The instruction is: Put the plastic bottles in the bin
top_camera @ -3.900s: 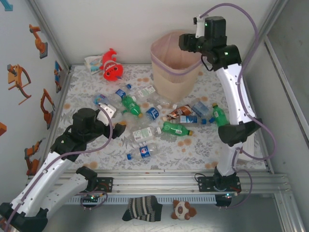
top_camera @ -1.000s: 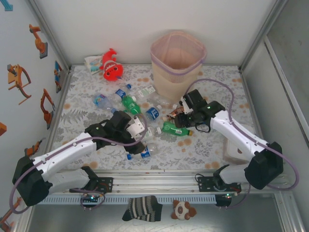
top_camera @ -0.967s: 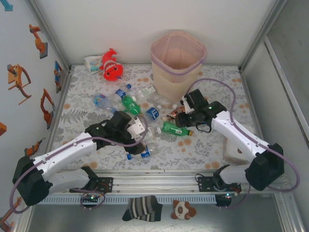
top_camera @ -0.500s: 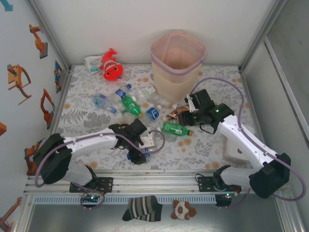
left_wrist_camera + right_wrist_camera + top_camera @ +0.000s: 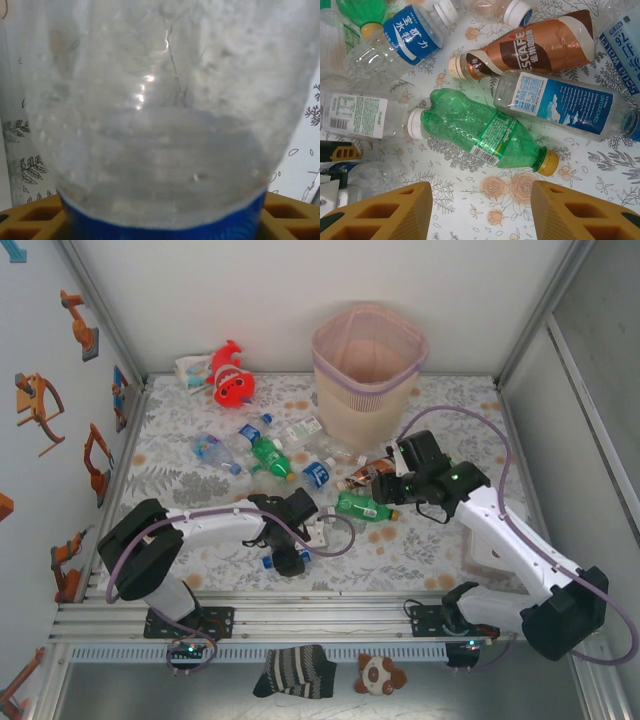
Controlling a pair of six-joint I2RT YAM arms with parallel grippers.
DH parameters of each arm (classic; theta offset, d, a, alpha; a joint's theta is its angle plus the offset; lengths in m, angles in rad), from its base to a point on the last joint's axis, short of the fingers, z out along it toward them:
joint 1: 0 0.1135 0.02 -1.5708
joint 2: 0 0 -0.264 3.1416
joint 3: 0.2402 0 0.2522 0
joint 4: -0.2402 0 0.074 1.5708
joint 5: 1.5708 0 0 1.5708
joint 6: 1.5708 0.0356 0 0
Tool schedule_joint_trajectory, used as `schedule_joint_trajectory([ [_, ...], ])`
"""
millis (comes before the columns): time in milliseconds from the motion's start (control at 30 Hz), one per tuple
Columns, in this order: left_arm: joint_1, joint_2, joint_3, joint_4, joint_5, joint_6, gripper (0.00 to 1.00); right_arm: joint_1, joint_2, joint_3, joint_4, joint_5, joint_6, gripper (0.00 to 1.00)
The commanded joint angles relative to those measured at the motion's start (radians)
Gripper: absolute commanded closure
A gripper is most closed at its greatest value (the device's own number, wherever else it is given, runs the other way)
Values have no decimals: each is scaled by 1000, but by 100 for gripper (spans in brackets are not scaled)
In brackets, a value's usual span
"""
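Observation:
Several plastic bottles lie scattered mid-table. A clear bottle with a blue label (image 5: 160, 125) sits close between my left gripper (image 5: 162, 220) fingers, which press its sides near the front edge (image 5: 296, 546). My right gripper (image 5: 482, 215) hangs open above a green bottle with a yellow cap (image 5: 480, 130), not touching it; from above the gripper (image 5: 398, 483) is just right of that bottle (image 5: 362, 506). A brown coffee bottle (image 5: 530, 47) and a clear blue-labelled one (image 5: 565, 102) lie beside it. The beige-pink bin (image 5: 350, 415) stands at the back centre.
A red fish plush (image 5: 230, 375) lies at the back left. More bottles (image 5: 268, 457) spread left of the bin. Walls close both sides. A metal rail (image 5: 330, 612) runs along the front edge, with a sock (image 5: 293, 670) below it.
My left arm swung forward and right onto the blue-labelled bottle, and its jaws narrowed on it. My right gripper moved down and well toward the front, partly closing.

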Motion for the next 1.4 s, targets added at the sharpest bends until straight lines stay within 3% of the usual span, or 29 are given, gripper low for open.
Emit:
schedule_joint_trajectory([
  [0,-5,-25,19,-31,4,18,42,-7,-31,-10,24,1,29,46],
  [233,5,-119,-4,28,24,11,50,-7,-72,-22,52,2,41,46],
  [500,72,-292,-37,192,171,-63,51,-7,-166,-40,158,-68,28,47],
  [600,95,-356,-30,243,250,-108,50,-7,-218,-55,232,-137,15,46],
  [867,117,-458,5,441,556,-223,48,-6,-333,-75,458,-471,-80,37],
  [1067,113,-486,17,587,683,-299,48,1,-323,-82,638,-754,-113,28],
  [1167,109,-493,20,648,698,-330,48,35,-319,-97,735,-812,-135,25],
  [1367,104,-490,48,682,705,-341,47,118,-301,-131,831,-796,-219,24],
])
